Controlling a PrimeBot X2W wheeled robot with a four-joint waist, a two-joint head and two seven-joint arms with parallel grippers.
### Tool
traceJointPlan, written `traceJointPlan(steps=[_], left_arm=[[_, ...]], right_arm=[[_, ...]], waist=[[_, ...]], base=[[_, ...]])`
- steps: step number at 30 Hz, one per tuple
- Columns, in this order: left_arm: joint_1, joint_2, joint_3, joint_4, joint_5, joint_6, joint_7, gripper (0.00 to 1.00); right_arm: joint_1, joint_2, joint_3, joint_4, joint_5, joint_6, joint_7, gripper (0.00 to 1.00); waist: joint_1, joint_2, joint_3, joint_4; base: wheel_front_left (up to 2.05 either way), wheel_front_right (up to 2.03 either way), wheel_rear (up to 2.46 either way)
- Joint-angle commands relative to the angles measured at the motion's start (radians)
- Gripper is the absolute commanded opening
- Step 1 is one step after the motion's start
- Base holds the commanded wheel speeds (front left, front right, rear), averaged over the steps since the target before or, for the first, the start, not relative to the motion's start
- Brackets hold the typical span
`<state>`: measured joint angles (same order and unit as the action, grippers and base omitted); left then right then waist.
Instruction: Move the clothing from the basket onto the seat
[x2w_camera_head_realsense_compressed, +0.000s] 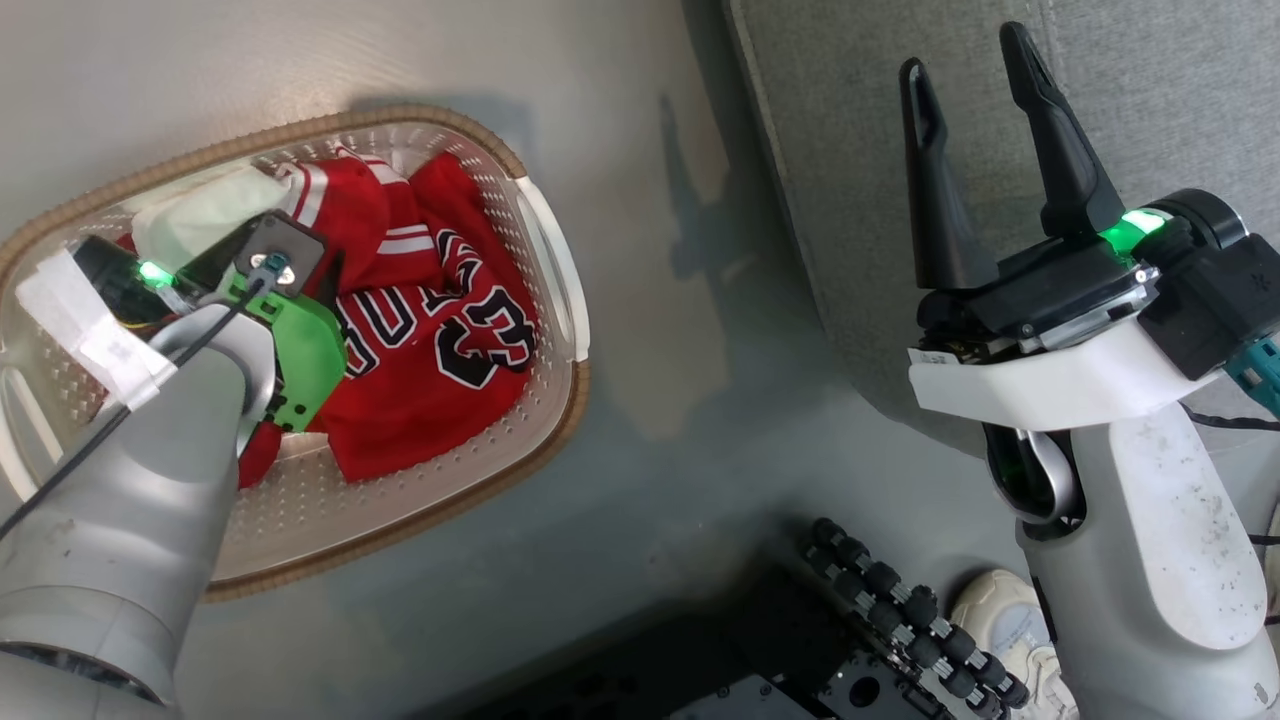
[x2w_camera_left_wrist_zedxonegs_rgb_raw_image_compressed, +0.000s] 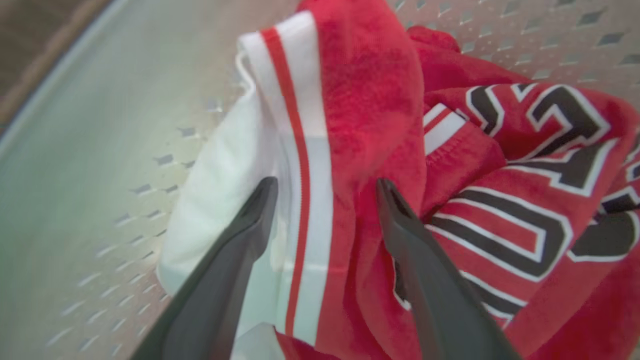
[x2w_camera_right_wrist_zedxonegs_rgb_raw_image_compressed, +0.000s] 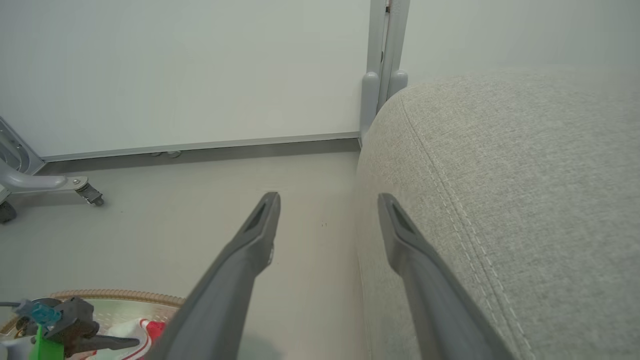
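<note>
**Left gripper (x2w_camera_left_wrist_zedxonegs_rgb_raw_image_compressed: 326, 185) open inside the oval cream perforated plastic basket (x2w_camera_head_realsense_compressed: 330, 500)**

Its fingers (x2w_camera_left_wrist_zedxonegs_rgb_raw_image_compressed: 225, 280) straddle the red, white-striped clothing (x2w_camera_left_wrist_zedxonegs_rgb_raw_image_compressed: 365, 100) there, perhaps touching it. We see our right gripper (x2w_camera_head_realsense_compressed: 965, 50) outside the basket, beside the large grey fabric seat (x2w_camera_head_realsense_compressed: 1180, 90), spread and empty.

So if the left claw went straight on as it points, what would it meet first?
Most likely the red white-striped garment in the basket, just beyond the open left claw; depth is unclear.
</note>
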<state>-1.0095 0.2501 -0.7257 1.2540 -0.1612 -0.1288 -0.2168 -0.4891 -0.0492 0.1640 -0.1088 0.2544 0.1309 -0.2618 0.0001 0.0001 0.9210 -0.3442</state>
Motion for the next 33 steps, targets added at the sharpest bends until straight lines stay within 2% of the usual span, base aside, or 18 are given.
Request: traceJointPlan(steps=[1, 14, 16, 17, 22, 33], left_arm=[[-0.021, 0.015, -0.007, 0.007, 0.01, -0.003, 0.017, 1.0], [-0.049, 0.012, -0.09, 0.03, -0.013, -0.002, 0.134, 1.0], [-0.051, 0.012, -0.102, 0.032, -0.01, -0.002, 0.152, 0.13], [-0.054, 0.011, -0.105, 0.032, -0.012, -0.002, 0.151, 0.0], [-0.049, -0.005, -0.129, 0.032, -0.021, -0.002, 0.149, 0.0], [0.005, -0.081, -0.175, 0.013, -0.067, -0.002, 0.011, 0.0]], right_arm=[[-0.014, -0.002, -0.001, -0.005, 0.0, 0.0, -0.005, 1.0], [-0.014, -0.002, -0.003, -0.017, 0.003, 0.0, -0.005, 1.0], [-0.015, -0.002, -0.005, -0.019, 0.0, 0.0, -0.005, 1.0], [-0.016, -0.002, -0.006, -0.019, -0.001, 0.0, -0.005, 1.0], [-0.018, -0.002, -0.004, -0.018, -0.007, 0.0, -0.005, 1.0], [0.015, -0.003, -0.008, 0.032, -0.04, 0.0, -0.005, 1.0]], waist=[[-0.0001, -0.0001, 0.044, -0.003], [-0.0001, -0.0001, 0.088, -0.002], [-0.0001, -0.0001, 0.09, 0.0], [-0.0001, -0.0001, 0.09, 0.001], [-0.0001, -0.0001, 0.074, 0.013], [-0.0001, -0.0001, -0.083, 0.067]], base=[[0.0, 0.0, 0.0], [0.0, 0.0, 0.0], [0.0, 0.0, 0.0], [0.0, 0.0, 0.0], [0.0, 0.0, 0.0], [0.0, 0.0, 0.0]])
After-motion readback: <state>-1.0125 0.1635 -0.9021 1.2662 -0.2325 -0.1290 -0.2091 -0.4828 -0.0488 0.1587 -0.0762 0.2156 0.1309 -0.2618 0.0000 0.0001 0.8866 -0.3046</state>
